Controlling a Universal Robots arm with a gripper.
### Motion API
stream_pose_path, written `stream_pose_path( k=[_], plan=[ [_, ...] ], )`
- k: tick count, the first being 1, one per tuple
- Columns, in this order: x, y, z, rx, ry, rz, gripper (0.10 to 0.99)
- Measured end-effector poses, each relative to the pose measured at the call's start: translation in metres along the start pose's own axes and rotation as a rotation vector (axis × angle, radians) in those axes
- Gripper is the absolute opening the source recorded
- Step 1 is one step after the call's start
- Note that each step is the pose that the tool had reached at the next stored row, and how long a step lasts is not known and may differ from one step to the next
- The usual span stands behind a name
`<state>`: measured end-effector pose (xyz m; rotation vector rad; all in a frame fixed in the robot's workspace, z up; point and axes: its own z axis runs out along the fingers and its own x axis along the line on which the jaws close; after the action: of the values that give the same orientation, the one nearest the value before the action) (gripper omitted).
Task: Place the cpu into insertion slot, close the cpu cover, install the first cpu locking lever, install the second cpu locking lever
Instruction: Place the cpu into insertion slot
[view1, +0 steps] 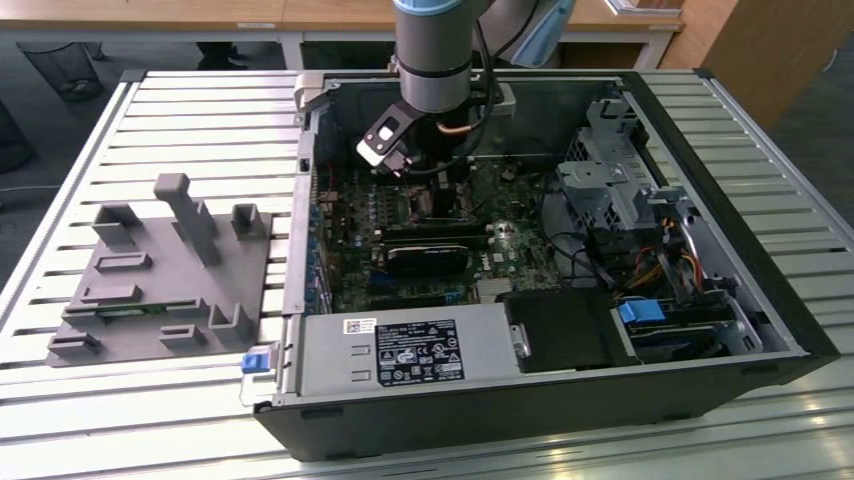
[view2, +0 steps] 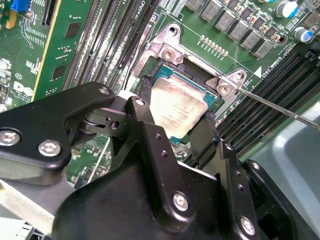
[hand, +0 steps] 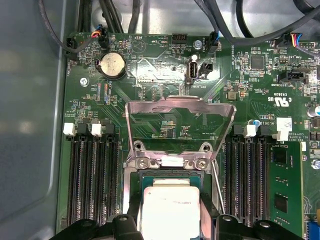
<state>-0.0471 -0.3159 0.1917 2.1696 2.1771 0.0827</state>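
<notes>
The gripper (view2: 176, 114) straddles the cpu (view2: 175, 100), its two fingers (view2: 142, 112) set against opposite edges and apparently clamping it. The cpu lies flat directly over the insertion slot (view2: 197, 77), squared to its rim. The cpu cover (hand: 180, 104) stands raised at the slot's hinged edge, on the side away from the fingers.

**Half-seen around the socket**

Cut off by the first wrist view's edge: the near part of the cpu (hand: 170, 210) and most of the fingers (hand: 125, 227) flanking it. In the second wrist view, covered by the black housing (view2: 165, 200) behind the fingers: the cpu's near edge. Buried beneath the cpu: nearly all of the insertion slot (view2: 197, 77). Seated or held just above: cannot tell. Running off that view's edge, end unseen: a thin lever rod (view2: 272, 106).
</notes>
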Motion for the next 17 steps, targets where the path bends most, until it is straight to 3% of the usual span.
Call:
stream_pose_path(
  k=[17],
  plan=[
    [-0.0001,0.0012,0.0014,0.001,-0.0053,0.011,0.541]
  ],
)
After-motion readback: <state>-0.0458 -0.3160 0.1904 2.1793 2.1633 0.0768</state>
